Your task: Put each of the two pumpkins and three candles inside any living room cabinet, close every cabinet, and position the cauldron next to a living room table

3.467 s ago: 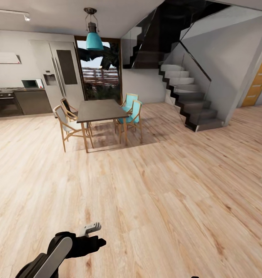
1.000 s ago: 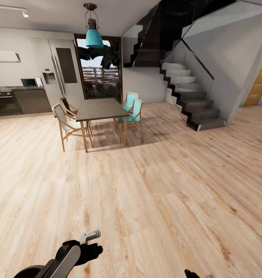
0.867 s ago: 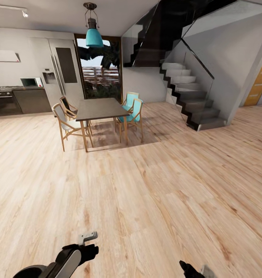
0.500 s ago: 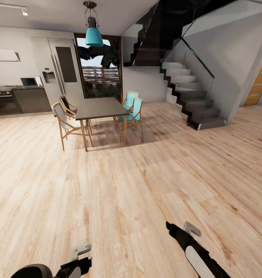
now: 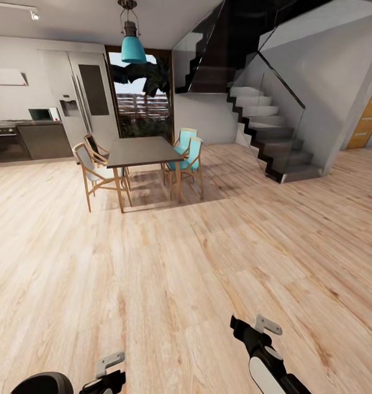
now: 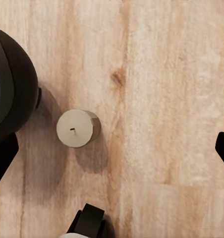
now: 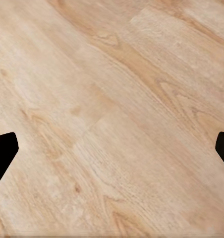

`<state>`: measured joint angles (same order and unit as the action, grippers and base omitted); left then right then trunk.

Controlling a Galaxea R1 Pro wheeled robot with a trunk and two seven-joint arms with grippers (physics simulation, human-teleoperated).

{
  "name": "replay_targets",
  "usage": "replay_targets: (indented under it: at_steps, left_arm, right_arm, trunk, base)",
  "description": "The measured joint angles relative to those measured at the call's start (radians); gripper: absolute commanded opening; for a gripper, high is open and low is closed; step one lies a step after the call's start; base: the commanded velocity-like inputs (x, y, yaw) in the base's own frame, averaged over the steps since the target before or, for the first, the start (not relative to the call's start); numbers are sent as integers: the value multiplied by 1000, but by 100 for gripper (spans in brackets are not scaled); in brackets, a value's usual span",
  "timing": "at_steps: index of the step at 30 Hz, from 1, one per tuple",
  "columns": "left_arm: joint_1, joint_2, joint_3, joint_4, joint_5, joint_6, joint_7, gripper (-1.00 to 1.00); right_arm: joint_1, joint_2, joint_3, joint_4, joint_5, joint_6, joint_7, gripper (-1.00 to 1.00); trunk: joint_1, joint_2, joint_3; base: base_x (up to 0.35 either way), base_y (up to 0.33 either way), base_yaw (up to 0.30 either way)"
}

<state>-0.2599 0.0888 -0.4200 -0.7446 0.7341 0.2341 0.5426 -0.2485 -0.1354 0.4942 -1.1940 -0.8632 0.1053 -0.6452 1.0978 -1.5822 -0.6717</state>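
Note:
One candle [image 6: 78,128], a short squat cylinder with a flat pale top and a small wick mark, stands upright on the wooden floor in the left wrist view. My left gripper [image 6: 112,153] hangs above it, open and holding nothing, with the candle off to one side of the gap. In the head view the left gripper [image 5: 110,370] sits low at the bottom edge. My right gripper [image 5: 254,327] is raised at the lower right; in its wrist view the right gripper [image 7: 112,148] is open over bare floor.
A dark dining table [image 5: 139,151] with several wooden chairs [image 5: 92,174] stands ahead on the left. Grey kitchen units [image 5: 21,141] line the far left wall. A staircase [image 5: 270,142] with a glass rail rises at right. A rounded black cauldron stands beside the candle.
My right arm has risen into the head view at the lower right. The left arm has sunk toward the bottom edge. The view has shifted slightly.

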Motion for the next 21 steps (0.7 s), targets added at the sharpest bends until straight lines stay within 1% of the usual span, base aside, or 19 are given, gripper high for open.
replay_targets:
  at_steps: [3,4,8,11,14,21]
  left_arm:
    - [0,1,-1,3,0,-7,-3,100]
    - [0,2,-2,4,0,-9,-13,100]
    - [0,6,1,16,-1,-9,-90,100]
    - [0,8,5,29,-3,-10,-123,100]
    - [0,9,9,34,-3,-10,-134,100]
    - [0,12,15,37,4,-11,-139,100]
  right_arm:
    - [1,0,4,1,0,-3,1,100]
    - [2,1,6,4,-2,-4,2,100]
    - [3,1,15,8,-5,-4,28,100]
    - [4,1,17,20,-9,-3,70,100]
    - [4,1,18,34,-12,-3,108,100]
    - [4,1,18,42,-7,-3,130,100]
  trunk:
    - [12,-21,-9]
    - [15,-28,-13]
    - [31,-56,-25]
    - [42,-77,-34]
    - [54,-98,-44]
    - [81,-147,-66]
  base:
    - [0,0,0]
    - [0,0,0]
    - [0,0,0]
    - [0,0,0]
    - [0,0,0]
    - [0,0,0]
